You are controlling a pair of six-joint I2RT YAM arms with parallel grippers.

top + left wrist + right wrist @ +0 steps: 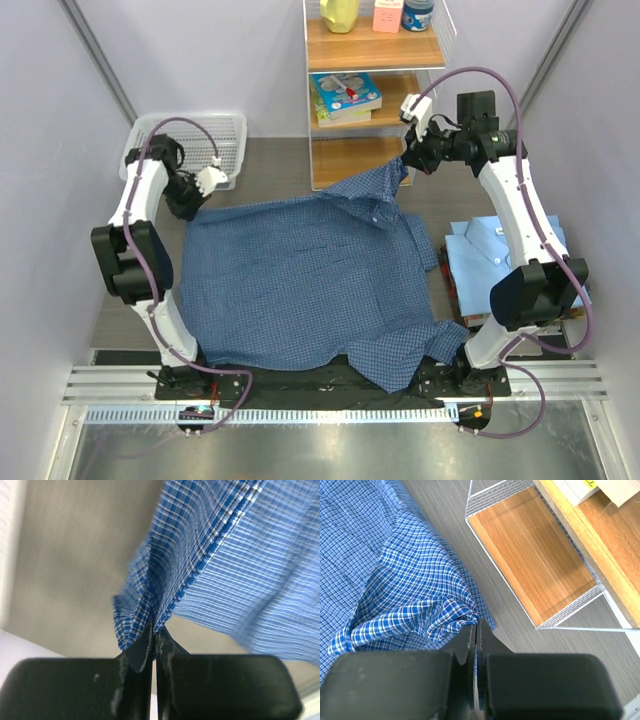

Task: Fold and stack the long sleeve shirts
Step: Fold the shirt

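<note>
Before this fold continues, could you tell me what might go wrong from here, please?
The left gripper and right gripper each pinch only a thin bunch of the dark blue shirt's edge, so the cloth could slip out. The shirt's near hem lies right beside the right arm's base and may snag. The right gripper sits close to the wire-framed shelf, and lifting could clip it.

A dark blue shirt (300,280) with fine white checks, its weave brighter blue up close. A plain light blue shirt (480,245). A white mesh basket (232,128). A grey wood-grain surface (275,165). An orange-brown wooden shelf (370,50) framed in white wire.
</note>
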